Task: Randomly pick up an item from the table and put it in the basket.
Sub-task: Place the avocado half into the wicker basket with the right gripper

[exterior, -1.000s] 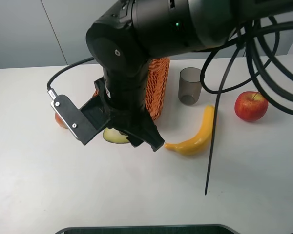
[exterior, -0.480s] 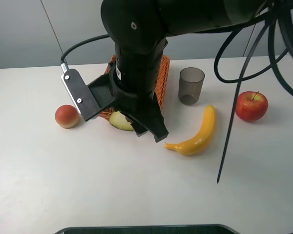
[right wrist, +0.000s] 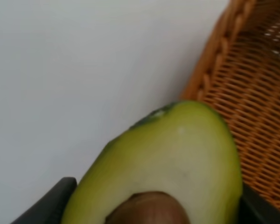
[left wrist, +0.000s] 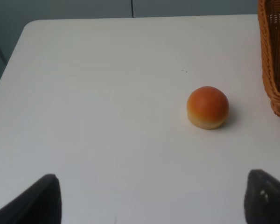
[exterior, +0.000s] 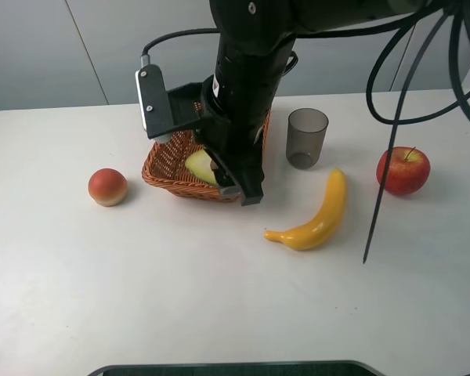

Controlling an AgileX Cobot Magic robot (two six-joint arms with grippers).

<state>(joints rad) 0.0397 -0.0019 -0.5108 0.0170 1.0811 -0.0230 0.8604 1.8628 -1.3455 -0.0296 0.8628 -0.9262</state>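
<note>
Avocado half [exterior: 197,166] clamped in our right tool [exterior: 223,178], we hang over the basket [exterior: 166,174] rim; our left tool [left wrist: 151,200] gapes wide above the table [left wrist: 107,116] near the peach [left wrist: 207,107]

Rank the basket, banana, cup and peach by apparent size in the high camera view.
1. basket, partly hidden by the arm
2. banana
3. cup
4. peach, only a little smaller than the cup

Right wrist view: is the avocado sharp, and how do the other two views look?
Right wrist: half avocado fills the lower middle of the frame, soft and slightly blurred; left wrist: peach fairly sharp, soft shadow beneath; exterior high: even lighting, no glare.
</note>
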